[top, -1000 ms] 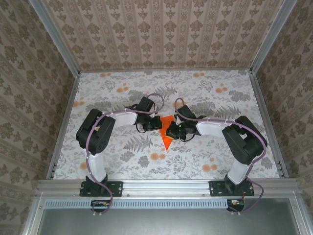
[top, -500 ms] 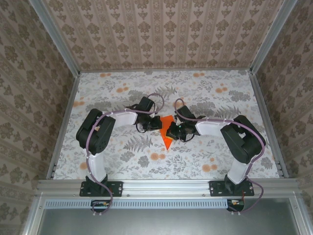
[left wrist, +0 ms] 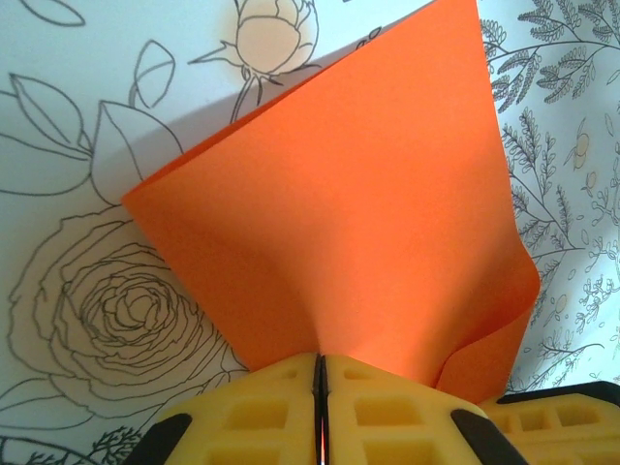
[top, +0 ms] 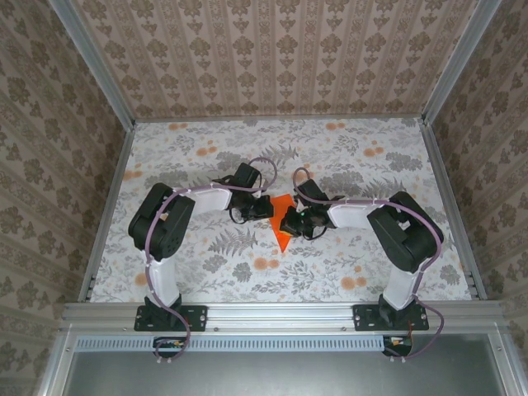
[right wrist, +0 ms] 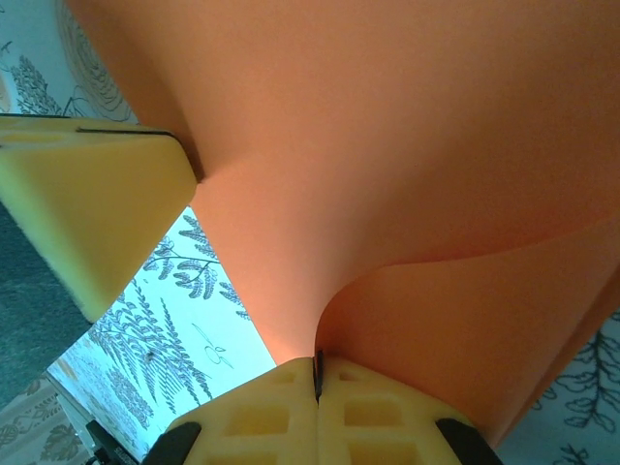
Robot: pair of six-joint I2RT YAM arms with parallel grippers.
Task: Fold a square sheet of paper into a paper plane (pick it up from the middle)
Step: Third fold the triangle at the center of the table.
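The square sheet of paper (top: 281,237) is bright orange and hangs between the two grippers at the middle of the table, seen from above as a triangle pointing toward the near edge. In the left wrist view the sheet (left wrist: 349,223) bulges up from my left gripper (left wrist: 318,366), whose yellow fingers are shut on its edge. In the right wrist view the sheet (right wrist: 387,145) curls over in a loose fold, and my right gripper (right wrist: 316,376) is shut on it. From above, the left gripper (top: 266,209) holds the sheet's left side and the right gripper (top: 289,221) its right side.
The table (top: 206,157) is covered in a floral print with pale orange blotches. Patterned walls (top: 272,58) and metal rails (top: 99,214) close it in on three sides. The left gripper's yellow finger (right wrist: 92,208) sits close at the left of the right wrist view.
The right arm's elbow has shifted slightly to the left. Both grippers and the orange sheet stay where they were.
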